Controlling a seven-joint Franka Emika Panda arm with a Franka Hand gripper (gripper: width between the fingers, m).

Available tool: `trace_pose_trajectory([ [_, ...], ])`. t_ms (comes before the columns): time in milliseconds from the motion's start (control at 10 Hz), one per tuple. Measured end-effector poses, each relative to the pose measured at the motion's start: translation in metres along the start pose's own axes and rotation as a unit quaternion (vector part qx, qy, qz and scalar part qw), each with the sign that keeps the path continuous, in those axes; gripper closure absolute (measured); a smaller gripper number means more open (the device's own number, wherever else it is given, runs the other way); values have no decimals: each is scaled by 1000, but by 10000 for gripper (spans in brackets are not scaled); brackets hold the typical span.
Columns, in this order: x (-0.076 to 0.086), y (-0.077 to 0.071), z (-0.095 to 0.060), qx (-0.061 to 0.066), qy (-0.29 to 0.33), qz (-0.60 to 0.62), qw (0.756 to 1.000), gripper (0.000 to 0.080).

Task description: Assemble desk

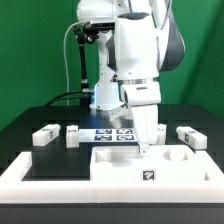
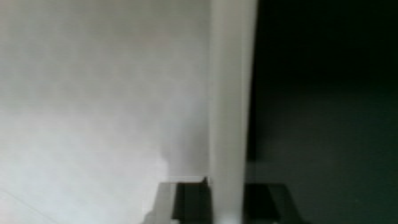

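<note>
Jaws pinch the slab point(image 1: 120, 165) at its twelve-o'clock edge; best slid level, without tilting, squarely against the rim point(image 1: 30, 168) toward six o'clock.

slab point(image 1: 120, 170) against rim point(image 1: 30, 172) | jaws closed, down at slab's far edge | leg blocks point(image 1: 45, 135) behind
</note>
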State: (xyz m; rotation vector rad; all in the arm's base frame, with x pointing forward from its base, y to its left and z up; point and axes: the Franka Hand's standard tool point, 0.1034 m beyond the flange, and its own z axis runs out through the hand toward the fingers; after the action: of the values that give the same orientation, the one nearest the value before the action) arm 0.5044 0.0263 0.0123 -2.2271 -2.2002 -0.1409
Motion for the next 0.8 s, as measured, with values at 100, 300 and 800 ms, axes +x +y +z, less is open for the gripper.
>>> trace_pose_trajectory([
  [100, 0, 6, 0, 3, 0, 1, 1000, 742],
  [300, 6, 26, 2, -5, 3, 16, 1000, 742],
  [800, 10, 32, 2, 10, -2, 38, 999, 742],
])
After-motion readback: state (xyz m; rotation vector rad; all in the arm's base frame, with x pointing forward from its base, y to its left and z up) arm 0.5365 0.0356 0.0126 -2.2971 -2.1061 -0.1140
